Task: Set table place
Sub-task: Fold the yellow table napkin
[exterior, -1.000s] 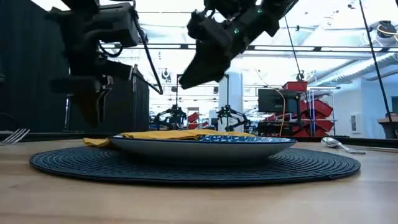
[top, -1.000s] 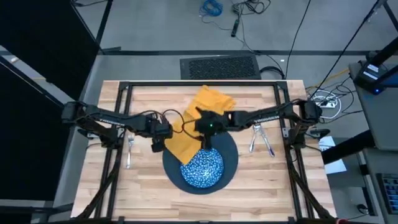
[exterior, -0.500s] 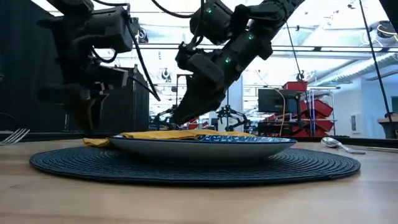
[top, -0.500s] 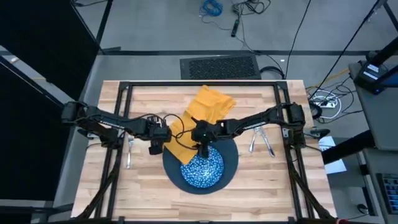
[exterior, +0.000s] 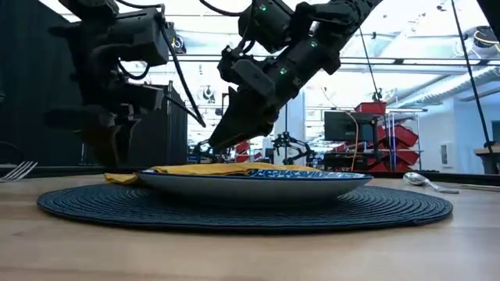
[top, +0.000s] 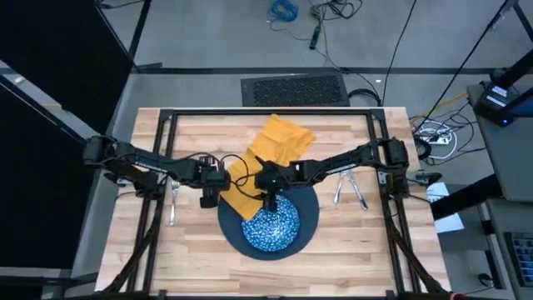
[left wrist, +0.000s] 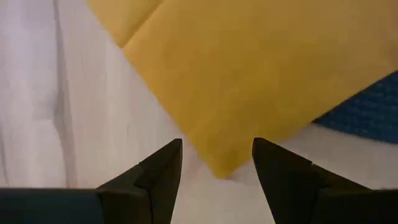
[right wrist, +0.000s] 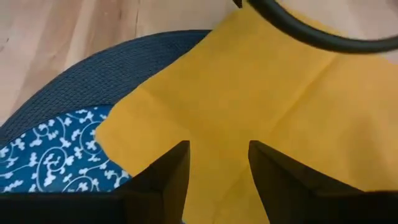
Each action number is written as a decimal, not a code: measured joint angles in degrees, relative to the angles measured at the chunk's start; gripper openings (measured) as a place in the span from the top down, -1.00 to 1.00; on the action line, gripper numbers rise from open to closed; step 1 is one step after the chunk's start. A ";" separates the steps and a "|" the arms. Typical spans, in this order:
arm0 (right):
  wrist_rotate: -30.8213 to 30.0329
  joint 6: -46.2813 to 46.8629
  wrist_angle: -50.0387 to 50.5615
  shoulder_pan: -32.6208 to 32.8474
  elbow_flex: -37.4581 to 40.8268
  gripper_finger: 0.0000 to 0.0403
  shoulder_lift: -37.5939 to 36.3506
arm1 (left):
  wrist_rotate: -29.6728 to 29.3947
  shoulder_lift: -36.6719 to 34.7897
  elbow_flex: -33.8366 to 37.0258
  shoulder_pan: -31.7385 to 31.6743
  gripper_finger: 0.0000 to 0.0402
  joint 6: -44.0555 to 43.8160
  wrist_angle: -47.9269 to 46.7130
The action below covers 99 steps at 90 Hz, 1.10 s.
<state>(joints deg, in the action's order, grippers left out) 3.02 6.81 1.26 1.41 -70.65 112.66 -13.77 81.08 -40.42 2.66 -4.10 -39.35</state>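
A mustard-yellow napkin (top: 265, 158) lies slantwise on the table (top: 358, 250). Its near end rests over the far left rim of the dark round placemat (top: 306, 215) and of the speckled blue-and-white dish (top: 273, 227) on that placemat. My left gripper (left wrist: 216, 165) is open, low over the napkin's near left corner (left wrist: 219, 163), one finger on each side of it. My right gripper (right wrist: 217, 177) is open just above the napkin (right wrist: 261, 99) where it overlaps the dish (right wrist: 56, 165). A fork (top: 173, 200) lies to the left; a knife (top: 360, 193) and a spoon (top: 340, 187) lie to the right.
The black frame (top: 266, 114) runs around the tabletop, with its bars along both sides. A black cable (right wrist: 311, 34) hangs across the far part of the napkin in the right wrist view. Bare wood shows near the front edge (top: 183, 258).
My right gripper has come down and toward the table's near left, from above the napkin's middle to just over its end by the dish. My left gripper has sunk a little toward the napkin's corner. The napkin has not moved.
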 joint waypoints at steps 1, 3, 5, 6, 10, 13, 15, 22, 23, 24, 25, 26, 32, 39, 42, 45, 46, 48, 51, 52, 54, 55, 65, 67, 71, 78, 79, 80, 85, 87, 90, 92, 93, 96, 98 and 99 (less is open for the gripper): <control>0.02 -0.02 -0.01 0.10 0.00 0.22 0.00 | 0.25 0.18 0.00 0.00 0.08 -0.01 0.22; 0.05 -0.06 -0.04 0.27 0.00 0.22 0.00 | 0.62 0.54 0.00 0.00 0.08 -0.03 0.54; 0.07 -0.09 -0.05 0.38 0.00 0.22 0.00 | 0.86 0.94 0.00 0.00 0.08 -0.04 0.64; 0.07 -0.12 -0.05 0.47 0.00 0.22 0.00 | 1.04 1.20 0.00 0.00 0.08 -0.04 0.65; 0.14 -0.18 -0.09 0.81 0.00 0.22 0.00 | 1.80 2.21 0.00 0.00 0.08 -0.07 0.68; 0.29 -0.22 -0.13 0.91 0.00 0.22 0.00 | 1.94 2.91 0.00 0.00 0.08 -0.32 0.69; 0.26 -0.32 -0.16 0.98 0.00 0.22 0.00 | 2.18 3.36 0.00 0.00 0.08 -0.69 0.75; 0.14 -0.38 -0.14 1.00 0.00 0.22 0.00 | 3.10 4.59 -0.02 0.00 0.08 -1.55 1.03; 0.14 -0.38 -0.14 1.00 0.00 0.22 0.00 | 3.23 4.71 -0.03 0.00 0.08 -1.59 1.06; 0.14 -0.38 -0.15 1.00 0.00 0.22 0.00 | 3.33 4.82 -0.04 0.00 0.08 -1.61 1.08; 0.14 -0.39 -0.16 1.00 0.00 0.22 0.00 | 3.40 4.97 -0.07 0.00 0.08 -1.63 1.09; 0.14 -0.40 -0.16 1.00 0.00 0.22 0.00 | 3.47 5.12 -0.11 0.00 0.08 -1.64 1.09; 0.09 -0.40 -0.16 0.96 0.00 0.22 0.00 | 3.84 5.78 -0.17 0.00 0.08 -1.68 1.25; 0.09 -0.40 -0.18 0.96 0.00 0.22 0.00 | 4.04 5.82 -0.17 0.00 0.08 -2.68 1.29; 0.11 -0.40 -0.18 0.96 0.00 0.22 0.00 | 4.12 5.84 -0.17 0.00 0.08 -2.97 1.31; 0.10 -0.40 -0.21 0.96 0.00 0.22 0.00 | 4.12 5.84 -0.19 0.00 0.09 -3.10 1.31; 0.09 -0.40 -0.23 0.96 0.00 0.22 0.00 | 4.12 5.84 -0.22 0.00 0.09 -3.12 1.28; 0.11 -0.40 -0.27 0.96 0.00 0.22 0.00 | 4.12 5.86 -0.31 0.00 0.10 -3.13 1.21; 0.11 -0.40 -0.25 1.04 0.00 0.22 0.00 | 4.12 5.88 -0.47 0.00 0.12 -3.13 1.10; 0.11 -0.40 -0.23 1.07 0.00 0.22 0.00 | 4.12 5.89 -0.53 0.00 0.13 -3.13 1.08; 0.10 -0.40 -0.22 1.12 0.00 0.22 0.00 | 4.12 5.92 -0.64 0.00 0.15 -3.13 1.01; 0.09 -0.40 -0.22 1.16 0.00 0.22 0.00 | 4.12 5.93 -0.69 0.00 0.16 -3.13 0.98; 0.09 -0.40 -0.24 1.31 0.00 0.22 0.00 | 4.05 5.99 -0.90 0.04 0.36 -3.10 1.66; 0.09 -0.40 -0.22 1.31 0.00 0.22 0.00 | 4.05 6.01 -0.90 0.03 0.41 -3.10 1.97; 0.09 -0.40 -0.22 1.32 0.00 0.22 0.00 | 4.05 6.06 -0.90 0.02 0.51 -3.11 2.46; 0.09 -0.16 -0.22 1.33 0.00 0.22 0.00 | 4.08 6.06 -0.90 -0.02 0.69 -3.13 2.96; 0.09 -0.16 -0.22 1.33 0.00 0.22 0.00 | 4.08 6.06 -0.90 -0.02 0.71 -3.13 3.02; 0.09 -0.16 -0.22 1.33 0.00 0.22 0.00 | 4.08 6.06 -0.91 -0.02 0.74 -3.13 3.06; 0.09 -0.14 -0.22 1.33 0.00 0.22 0.00 | 4.08 6.06 -0.92 -0.02 0.86 -3.22 3.17; 0.09 -0.11 -0.22 1.33 0.00 0.22 0.00 | 4.05 6.06 -0.94 -0.02 0.91 -3.55 3.19; 0.08 -0.07 -0.22 1.33 0.00 0.22 0.00 | 3.99 6.06 -0.96 -0.02 0.95 -4.26 3.21; 0.07 -0.02 -0.22 1.33 0.00 0.22 0.00 | 3.88 6.02 -1.00 -0.02 0.96 -4.59 3.17; 0.07 -0.01 -0.21 1.33 0.00 0.22 0.00 | 3.84 5.99 -1.05 -0.02 0.97 -4.63 3.13; 0.07 -0.01 -0.22 1.33 0.00 0.22 0.00 | 3.64 5.68 -1.15 -0.02 0.97 -4.66 2.91; 0.07 0.00 -0.20 1.33 0.00 0.22 0.00 | 3.36 5.51 -1.28 -0.02 0.97 -4.68 2.74; 0.07 0.00 -0.20 1.33 0.00 0.22 0.00 | 3.25 5.46 -1.41 -0.02 0.97 -4.71 2.60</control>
<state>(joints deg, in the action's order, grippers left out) 3.09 6.81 1.06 2.74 -70.65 112.66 -10.52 86.53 -41.84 2.63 -8.81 -36.75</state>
